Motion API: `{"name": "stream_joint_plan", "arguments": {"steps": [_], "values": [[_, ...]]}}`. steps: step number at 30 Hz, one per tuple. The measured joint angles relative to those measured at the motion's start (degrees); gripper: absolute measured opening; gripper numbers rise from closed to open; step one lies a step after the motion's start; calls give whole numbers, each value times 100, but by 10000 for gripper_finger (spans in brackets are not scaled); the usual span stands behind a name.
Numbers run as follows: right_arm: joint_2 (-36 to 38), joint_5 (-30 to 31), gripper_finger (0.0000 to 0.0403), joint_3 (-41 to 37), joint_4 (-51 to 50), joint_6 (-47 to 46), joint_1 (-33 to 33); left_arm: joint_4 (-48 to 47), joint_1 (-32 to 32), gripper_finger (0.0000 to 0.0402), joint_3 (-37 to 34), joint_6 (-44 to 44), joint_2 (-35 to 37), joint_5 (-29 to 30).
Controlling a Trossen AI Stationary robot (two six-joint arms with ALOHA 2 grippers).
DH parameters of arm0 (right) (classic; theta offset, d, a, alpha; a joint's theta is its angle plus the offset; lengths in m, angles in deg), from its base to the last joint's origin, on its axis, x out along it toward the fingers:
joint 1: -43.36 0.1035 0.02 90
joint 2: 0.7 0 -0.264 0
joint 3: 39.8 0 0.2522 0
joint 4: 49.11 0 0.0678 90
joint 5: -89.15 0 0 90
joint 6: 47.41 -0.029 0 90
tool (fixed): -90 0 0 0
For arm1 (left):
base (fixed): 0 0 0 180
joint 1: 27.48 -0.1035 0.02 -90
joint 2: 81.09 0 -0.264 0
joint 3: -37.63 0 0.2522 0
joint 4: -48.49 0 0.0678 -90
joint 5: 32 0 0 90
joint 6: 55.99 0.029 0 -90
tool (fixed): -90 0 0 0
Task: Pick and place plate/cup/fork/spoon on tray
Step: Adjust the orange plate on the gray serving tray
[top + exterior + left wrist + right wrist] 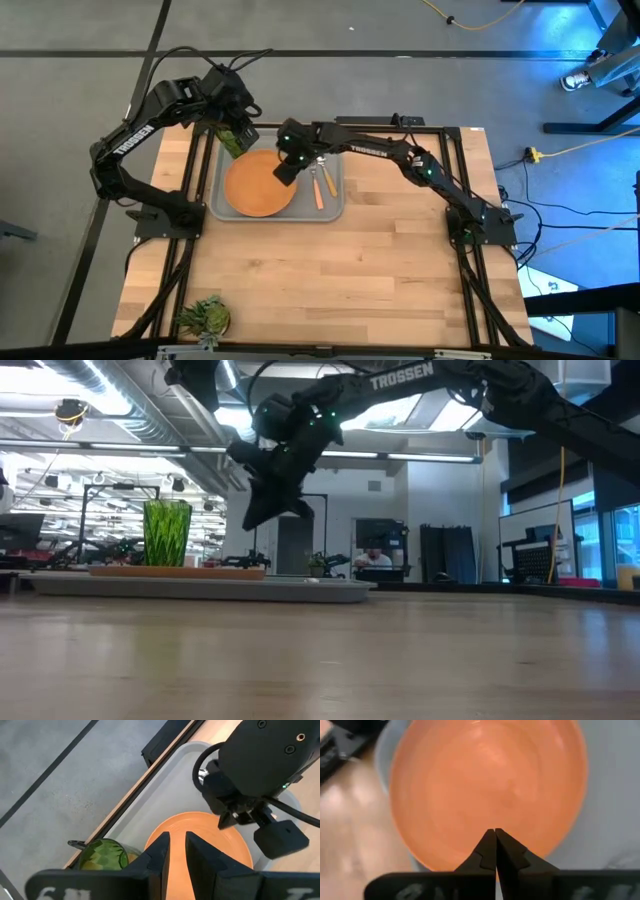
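Note:
The grey tray (335, 205) lies at the table's far side. The orange plate (258, 185) lies flat in it, also seen in the low view (175, 571). The green cup (238, 143) stands upright in the tray's far left corner (167, 532). The fork and spoon (322, 186) lie side by side in the tray, right of the plate; which is which I cannot tell. My right gripper (495, 832) is shut and empty, hovering over the plate (485, 785). My left gripper (178, 845) is slightly open and empty, above and just beside the cup (102, 856).
A spiky green plant-like object (205, 317) lies at the table's near left corner. Bare wood spreads over the near half of the table (330, 280). The two grippers are close together over the tray. A person shows far off in the room (372, 559).

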Motion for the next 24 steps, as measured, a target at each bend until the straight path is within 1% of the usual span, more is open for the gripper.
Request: {"name": "stream_joint_plan", "arguments": {"steps": [4, 11, 15, 24], "values": [[-2, -292, 0, -186, 221, -16, 15, 0, 0, 53, 0, 0, 0, 0], [-11, -315, 0, -814, 593, -13, 44, 0, -1, 53, 0, -5, 0, 0], [-22, -309, 0, -1077, 618, -12, 42, 0, 1, 53, 0, -22, 0, 0], [-26, -304, 0, -1146, 595, 1, -34, 2, -1, 53, 0, -54, 0, 0]]}}
